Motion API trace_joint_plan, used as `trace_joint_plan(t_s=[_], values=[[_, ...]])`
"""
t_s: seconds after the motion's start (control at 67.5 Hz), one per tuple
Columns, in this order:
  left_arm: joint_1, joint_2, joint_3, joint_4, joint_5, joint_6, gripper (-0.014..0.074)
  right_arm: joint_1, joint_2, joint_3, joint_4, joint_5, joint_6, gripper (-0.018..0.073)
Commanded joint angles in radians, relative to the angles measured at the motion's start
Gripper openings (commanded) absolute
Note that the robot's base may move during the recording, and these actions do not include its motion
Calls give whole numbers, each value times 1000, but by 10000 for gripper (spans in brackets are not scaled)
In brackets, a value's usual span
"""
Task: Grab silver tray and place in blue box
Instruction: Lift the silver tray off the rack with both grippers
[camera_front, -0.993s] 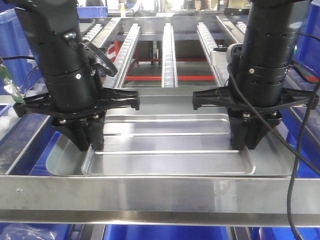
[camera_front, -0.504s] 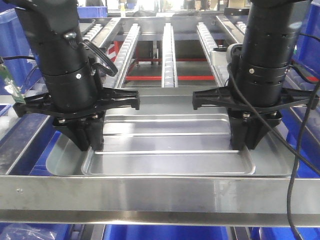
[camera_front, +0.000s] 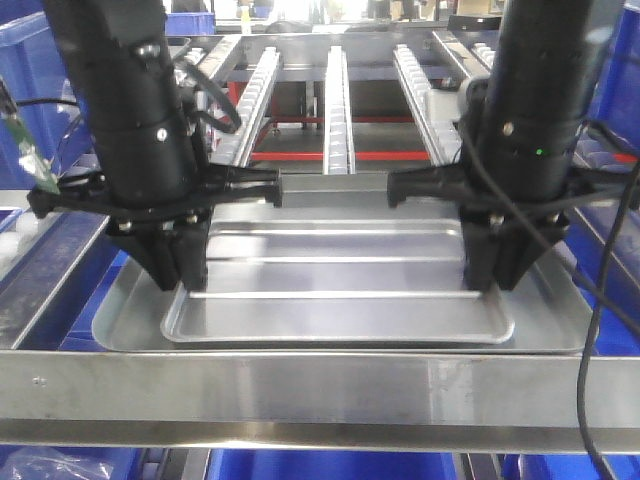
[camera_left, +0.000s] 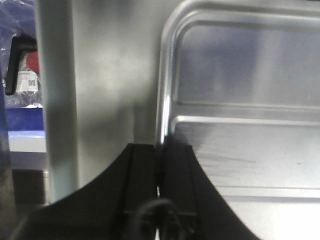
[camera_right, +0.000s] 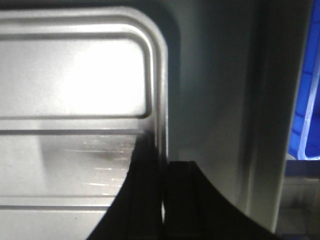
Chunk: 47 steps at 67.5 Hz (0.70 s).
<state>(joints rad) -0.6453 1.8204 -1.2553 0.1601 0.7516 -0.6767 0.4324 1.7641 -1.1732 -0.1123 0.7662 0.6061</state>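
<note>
Silver tray (camera_front: 340, 278) (both end rims clamped)

The shallow rectangular shiny silver metal tray (camera_front: 340, 305) is mirror-grey, crossed left to right by two pale raised ribs. The larger, deeper silver pan (camera_front: 125, 318) beneath looks duller grey. The bright blue plastic box (camera_front: 100, 285) shows at its left. The left gripper (camera_front: 180, 278) and right gripper (camera_front: 495, 278) are matte black. Far red bars (camera_front: 300, 155) cross behind.

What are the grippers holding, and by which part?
The tray: the left gripper pinches its left rim, the right gripper its right rim.
</note>
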Motion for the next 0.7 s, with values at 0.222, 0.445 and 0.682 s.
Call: trace_joint_plan(t_s=[0.222,0.445,0.682], values=[[-8,-160,-32,-2,64,-9,-100,-2,-153,-27,0,70,51,50],[-64,-212,-1,-20,84,-58,-100,74,-207,-13,2,121,119,50],[-150,-316,121,43,97,-185,-100,203,-292,86,2,101,211,50]])
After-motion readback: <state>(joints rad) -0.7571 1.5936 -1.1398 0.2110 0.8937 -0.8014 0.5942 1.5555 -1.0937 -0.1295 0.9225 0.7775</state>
